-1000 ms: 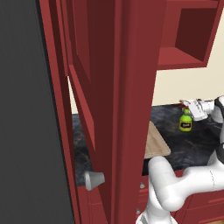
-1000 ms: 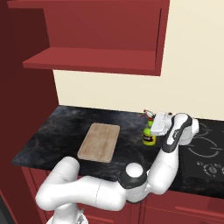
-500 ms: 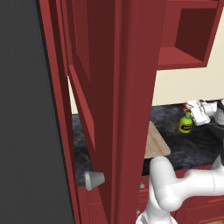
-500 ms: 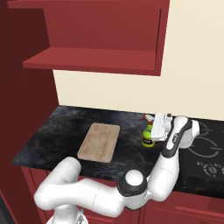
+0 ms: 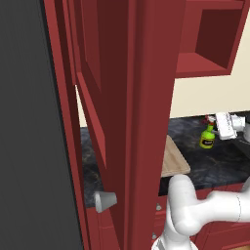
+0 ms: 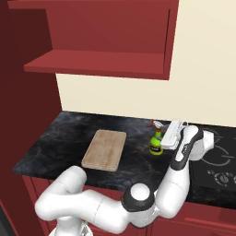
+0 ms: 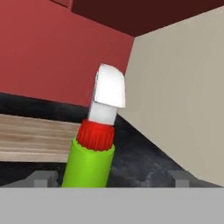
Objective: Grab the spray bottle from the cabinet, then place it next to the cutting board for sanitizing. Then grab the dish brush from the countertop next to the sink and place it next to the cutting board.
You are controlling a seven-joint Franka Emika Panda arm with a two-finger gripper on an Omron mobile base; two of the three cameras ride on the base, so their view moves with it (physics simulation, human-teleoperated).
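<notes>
The spray bottle (image 6: 156,144) stands upright on the black countertop (image 6: 55,143), a short way right of the cutting board (image 6: 105,149). Its yellow-green body (image 7: 89,162) with red collar and white head rises between my two spread fingertips. My gripper (image 6: 161,132) is open at the bottle's head height, reaching in from the right with its jaws on either side of the bottle and apart from it. From the left base view the bottle (image 5: 207,138) sits just left of the gripper (image 5: 217,126), beyond the board (image 5: 173,158). The dish brush and the sink are out of view.
The open dark red cabinet door (image 5: 127,97) with its grey knob (image 5: 105,201) blocks much of the left base view. A red open shelf (image 6: 101,60) hangs above the counter. A black stovetop (image 6: 216,161) lies right of the bottle. The cream wall is close behind.
The jaws have sprung wide apart and let go of the spray bottle, which now stands on the countertop on its own. The hand has stayed by it.
</notes>
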